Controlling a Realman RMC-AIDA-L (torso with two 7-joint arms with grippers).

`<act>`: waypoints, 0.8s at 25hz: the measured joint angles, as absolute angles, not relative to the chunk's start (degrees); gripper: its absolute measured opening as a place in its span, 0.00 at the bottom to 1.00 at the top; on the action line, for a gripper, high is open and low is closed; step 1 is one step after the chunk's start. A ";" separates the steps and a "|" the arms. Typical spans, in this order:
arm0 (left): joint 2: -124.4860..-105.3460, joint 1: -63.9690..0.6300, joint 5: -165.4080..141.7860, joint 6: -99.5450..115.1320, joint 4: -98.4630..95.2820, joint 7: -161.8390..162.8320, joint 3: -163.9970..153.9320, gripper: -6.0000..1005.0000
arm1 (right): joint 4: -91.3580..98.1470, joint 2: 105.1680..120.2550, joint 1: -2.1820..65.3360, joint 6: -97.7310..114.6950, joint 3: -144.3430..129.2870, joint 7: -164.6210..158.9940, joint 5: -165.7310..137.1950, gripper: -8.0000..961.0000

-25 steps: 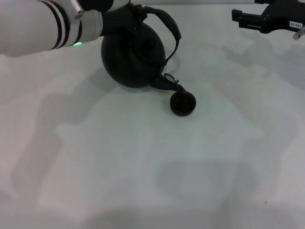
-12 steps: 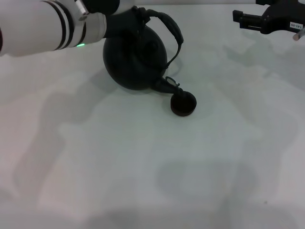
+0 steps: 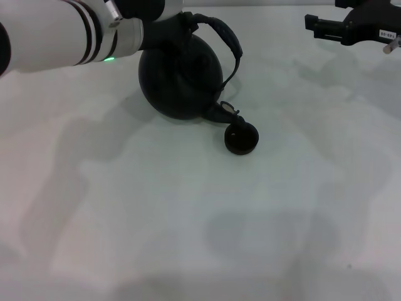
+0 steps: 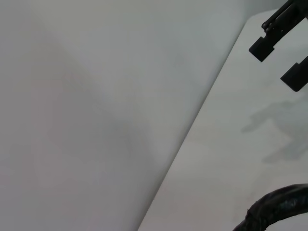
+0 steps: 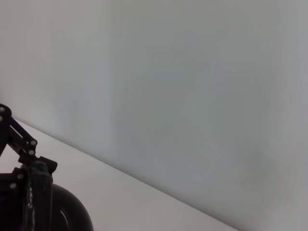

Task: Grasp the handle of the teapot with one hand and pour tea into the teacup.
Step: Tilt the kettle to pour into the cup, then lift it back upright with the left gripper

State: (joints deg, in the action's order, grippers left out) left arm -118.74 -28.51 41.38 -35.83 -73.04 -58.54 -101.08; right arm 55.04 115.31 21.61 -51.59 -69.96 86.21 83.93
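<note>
The black teapot (image 3: 180, 78) is tilted toward the right, its spout (image 3: 225, 113) reaching over the rim of the small dark teacup (image 3: 241, 139) on the white table. My left gripper (image 3: 178, 24) is shut on the left end of the arched handle (image 3: 227, 39) just left of the middle of the table. The right wrist view shows that gripper (image 5: 29, 168) on the handle (image 5: 32, 207) above the pot's body (image 5: 70, 214). A piece of the handle (image 4: 279, 207) shows in the left wrist view. My right gripper (image 3: 312, 25) hangs open and empty at the far right; it also shows in the left wrist view (image 4: 279, 60).
The white table (image 3: 188, 219) stretches toward me in front of the teapot and cup. A pale wall (image 5: 192, 72) stands behind the table's far edge.
My left arm and the teapot have shifted slightly to the right, toward the cup. The teacup and the right arm have not moved.
</note>
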 joint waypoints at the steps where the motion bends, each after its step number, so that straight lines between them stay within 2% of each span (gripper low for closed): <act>1: -118.74 -28.58 41.36 -36.05 -73.04 -58.53 -101.08 0.13 | 55.04 115.31 21.61 -51.59 -69.96 86.21 83.93 0.88; 20: -118.37 -29.32 39.89 -37.62 -74.81 -57.91 -100.44 0.13 | 54.68 115.22 21.71 -51.17 -69.82 86.31 83.93 0.88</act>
